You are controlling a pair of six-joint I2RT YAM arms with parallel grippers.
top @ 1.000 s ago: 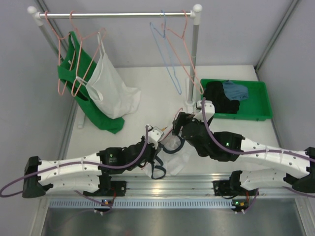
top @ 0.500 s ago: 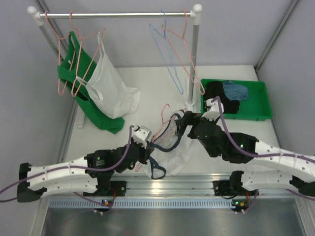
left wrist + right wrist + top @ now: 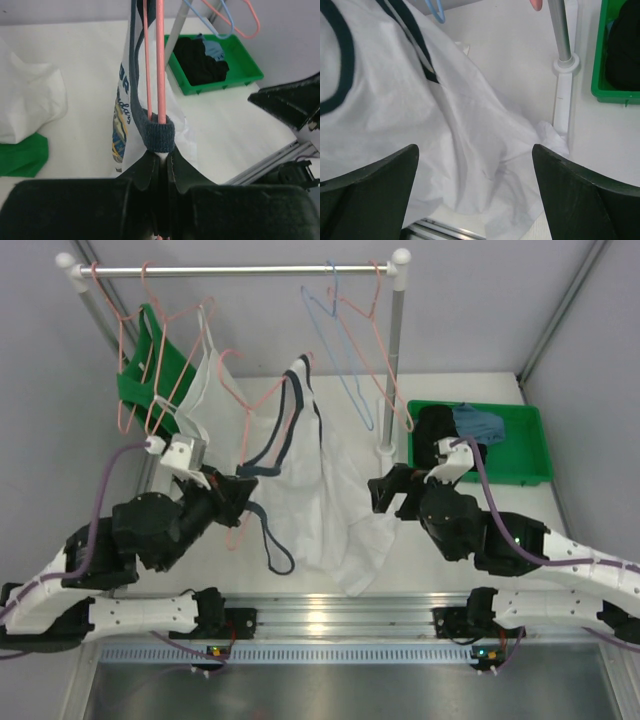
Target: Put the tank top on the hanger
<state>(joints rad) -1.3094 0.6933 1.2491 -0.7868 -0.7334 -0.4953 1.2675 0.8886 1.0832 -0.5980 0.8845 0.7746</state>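
The pink hanger (image 3: 248,406) is held up over the table's left-middle, and my left gripper (image 3: 243,492) is shut on its wire. In the left wrist view the jaws pinch the two pink wires (image 3: 160,60) together with a navy strap (image 3: 159,135) of the tank top. The tank top (image 3: 320,480) hangs from the hanger, white with navy trim, and its hem trails on the table. Its blue-and-yellow print (image 3: 121,110) shows from the left wrist. My right gripper (image 3: 392,490) stands open beside the cloth. Its fingers (image 3: 375,185) are spread wide over the white fabric (image 3: 420,115), holding nothing.
The rack rail (image 3: 240,270) carries a green top (image 3: 150,380) and a plain white top (image 3: 225,415) on pink hangers at left. A light blue hanger (image 3: 345,370) and a pink one hang at right. The rack post (image 3: 395,360) and a green bin (image 3: 480,440) of dark clothes stand right.
My left arm rose and swung left with the hanger, lifting the tank top off the table so it hangs spread out. My right gripper stayed open and shifted a little to the right.
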